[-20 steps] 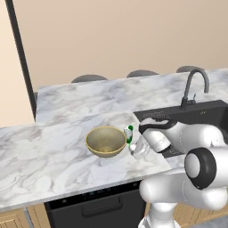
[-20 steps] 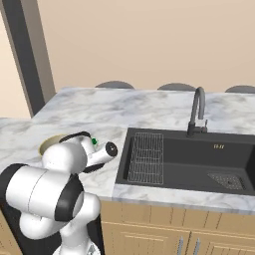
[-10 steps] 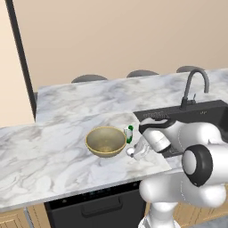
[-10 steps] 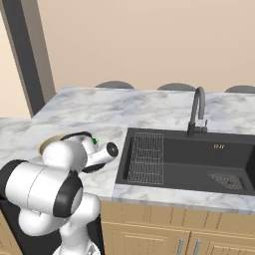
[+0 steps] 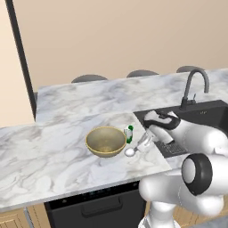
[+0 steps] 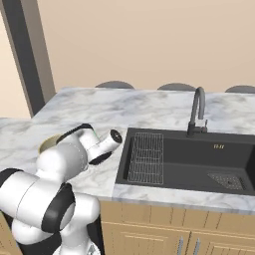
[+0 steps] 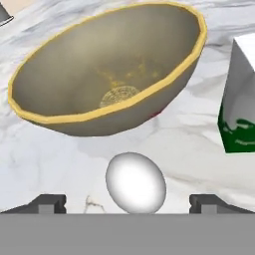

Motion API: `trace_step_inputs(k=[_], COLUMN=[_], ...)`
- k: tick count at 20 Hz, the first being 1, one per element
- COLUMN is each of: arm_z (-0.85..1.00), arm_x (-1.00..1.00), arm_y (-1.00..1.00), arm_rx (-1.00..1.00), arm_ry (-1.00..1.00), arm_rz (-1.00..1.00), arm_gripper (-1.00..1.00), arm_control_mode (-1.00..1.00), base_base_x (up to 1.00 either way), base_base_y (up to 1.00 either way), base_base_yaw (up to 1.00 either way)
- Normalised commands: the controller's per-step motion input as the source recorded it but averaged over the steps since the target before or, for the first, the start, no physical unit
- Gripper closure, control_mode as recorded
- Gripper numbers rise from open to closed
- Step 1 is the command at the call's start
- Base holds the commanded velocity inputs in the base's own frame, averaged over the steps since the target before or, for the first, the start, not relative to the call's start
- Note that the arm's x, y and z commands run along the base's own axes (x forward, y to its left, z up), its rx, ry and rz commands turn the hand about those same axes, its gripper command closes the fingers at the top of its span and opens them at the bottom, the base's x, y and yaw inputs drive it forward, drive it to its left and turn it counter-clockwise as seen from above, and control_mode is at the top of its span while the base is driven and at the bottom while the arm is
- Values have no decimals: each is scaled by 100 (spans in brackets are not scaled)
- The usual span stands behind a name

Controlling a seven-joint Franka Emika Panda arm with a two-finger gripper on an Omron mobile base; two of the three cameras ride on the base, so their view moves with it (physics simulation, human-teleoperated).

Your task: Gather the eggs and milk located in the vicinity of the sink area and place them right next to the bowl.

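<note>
Marble counter: one L-shaped worktop, white with grey veining, smooth and glossy, set before a plain tan wall.

Bowl: one, round, dull gold-yellow with a thin brighter rim, matte speckled inside. Stands on the counter at about 9 o'clock from the sink; in the hand view it lies at 12 o'clock above the egg.

Egg: one, smooth white oval, lying on the marble just beside the bowl's base, at the bowl's 4 o'clock in the left base view. Nothing grips it.

Milk carton: one, small, boxy, white with a green band low on its side, upright, just beside the bowl at its 3 o'clock. In the hand view it sits at 2 o'clock of the egg, apart from it.

Gripper: one, two dark squared tips, spread wide apart with the egg between them and neither tip touching it. In the left base view it hangs low over the counter at 3 o'clock of the egg.

Sink: one, large black rectangular basin, matte, with one wire grid on its floor at the left end and a grated drain toward the right end.

Faucet: one, dark, arched, at the basin's 12 o'clock edge.
</note>
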Motion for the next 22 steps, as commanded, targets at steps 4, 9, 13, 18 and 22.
trace_step_inputs(k=[4, 9, 13, 18, 22], arm_z=[55, 7, -22, -26, 5], arm_x=[0, 0, -20, -34, -69], arm_y=[-23, -11, -18, -26, -38], arm_rx=[-5, -22, -40, -48, -36], arm_ry=[47, 58, 36, 6, -24], arm_rz=[-13, -33, -44, -50, -48], arm_gripper=[-100, -100, -100, -100, -100], arm_control_mode=[-100, -100, -100, -100, -100], base_base_x=[0, 0, 0, 0, 0], base_base_y=[0, 0, 0, 0, 0], base_base_yaw=[0, 0, 0, 0, 0])
